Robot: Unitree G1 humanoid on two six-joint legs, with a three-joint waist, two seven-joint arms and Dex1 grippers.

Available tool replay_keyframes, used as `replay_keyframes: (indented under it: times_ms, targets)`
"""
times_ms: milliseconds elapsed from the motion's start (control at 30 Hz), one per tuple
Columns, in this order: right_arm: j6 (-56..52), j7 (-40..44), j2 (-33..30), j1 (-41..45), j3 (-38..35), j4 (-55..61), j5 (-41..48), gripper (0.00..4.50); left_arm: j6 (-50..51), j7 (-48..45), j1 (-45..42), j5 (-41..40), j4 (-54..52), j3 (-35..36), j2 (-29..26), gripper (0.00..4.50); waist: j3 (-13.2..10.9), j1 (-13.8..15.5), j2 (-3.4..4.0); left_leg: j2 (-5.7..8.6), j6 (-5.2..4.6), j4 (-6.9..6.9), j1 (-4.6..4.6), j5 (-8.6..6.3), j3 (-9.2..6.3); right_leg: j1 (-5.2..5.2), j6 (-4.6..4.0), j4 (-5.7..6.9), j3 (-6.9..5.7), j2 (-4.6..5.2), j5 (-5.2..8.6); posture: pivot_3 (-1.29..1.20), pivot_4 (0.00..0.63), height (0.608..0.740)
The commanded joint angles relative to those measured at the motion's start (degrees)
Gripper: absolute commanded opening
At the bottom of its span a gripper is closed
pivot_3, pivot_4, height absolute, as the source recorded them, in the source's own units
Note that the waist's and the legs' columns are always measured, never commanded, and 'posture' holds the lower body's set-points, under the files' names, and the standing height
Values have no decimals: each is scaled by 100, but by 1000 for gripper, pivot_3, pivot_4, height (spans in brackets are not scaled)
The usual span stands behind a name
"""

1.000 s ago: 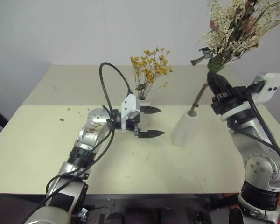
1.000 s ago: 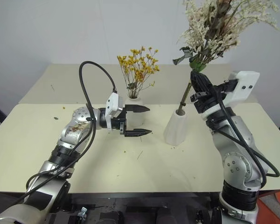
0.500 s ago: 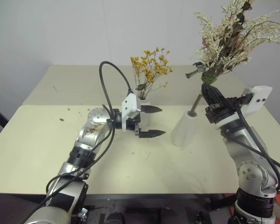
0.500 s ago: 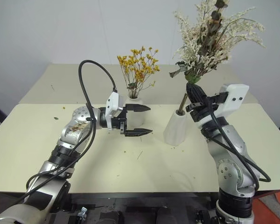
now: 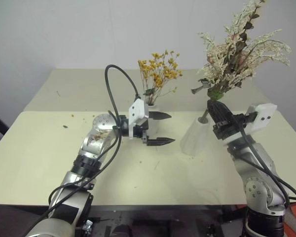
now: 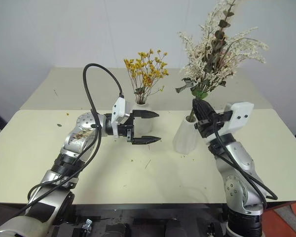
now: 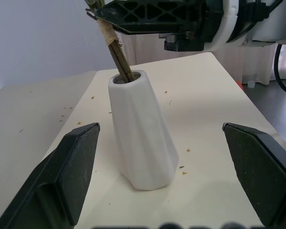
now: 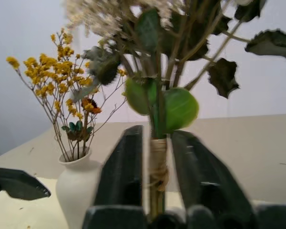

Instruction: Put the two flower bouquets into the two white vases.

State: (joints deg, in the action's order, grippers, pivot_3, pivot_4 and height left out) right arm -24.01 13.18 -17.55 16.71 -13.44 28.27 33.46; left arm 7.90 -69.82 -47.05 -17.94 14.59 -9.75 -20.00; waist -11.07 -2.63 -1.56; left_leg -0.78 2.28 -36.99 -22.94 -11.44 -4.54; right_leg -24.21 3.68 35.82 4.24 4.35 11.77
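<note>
Bouquet (image 6: 214, 54) stems stand nearly upright inside the cone vase (image 6: 186, 136), between the right end effector's (image 6: 201, 114) loosening fingers; the left end effector (image 6: 148, 127) waits spread wide beside.

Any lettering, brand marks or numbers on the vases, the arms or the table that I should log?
None can be read. The cone vase, the rounded vase, the table and both wrist housings are plain, with no print, label or number showing in any view.
</note>
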Motion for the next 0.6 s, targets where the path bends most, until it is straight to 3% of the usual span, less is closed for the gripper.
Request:
replay_keyframes:
  times_ms: [33, 133, 233, 433, 600]
  targets:
    - [227, 140, -112, -181, 49, 455, -119, 2530, -106, -8, -175, 6, -9, 47, 28, 4500, 0, 6, 0, 0, 0, 0, 0, 0, 0, 0, 0, 0, 0, 0, 0, 0, 150, 740]
    - [243, 245, -186, -420, 117, 655, -180, 3640, -140, -10, -191, 19, 36, 46, 48, 4500, 0, 10, 0, 0, 0, 1, -1, 0, 0, 0, 1, -2, -1, 0, 1, 0, 150, 740]
    - [235, 335, -207, -661, 205, 872, -169, 4468, -195, -19, -178, 31, 80, 44, 54, 4500, 0, 14, 0, 1, 0, 0, -2, 0, 0, 1, 1, -1, -1, 2, 2, 0, 150, 740]
    - [148, 202, -278, -741, 67, 931, -354, 4468, -203, -10, -197, 28, 96, 47, 83, 4500, 0, 4, 0, 0, 0, 0, 3, 0, 0, 2, 2, 0, 0, -1, 3, 0, 150, 740]
    - [-167, 823, -1074, -1654, -948, 1491, 333, 4468, -142, -38, -123, -74, 6, 197, -69, 4500, 0, 60, -1, 3, 0, 1, -7, -1, -1, 0, 5, -6, -2, 4, 6, 0, 150, 740]
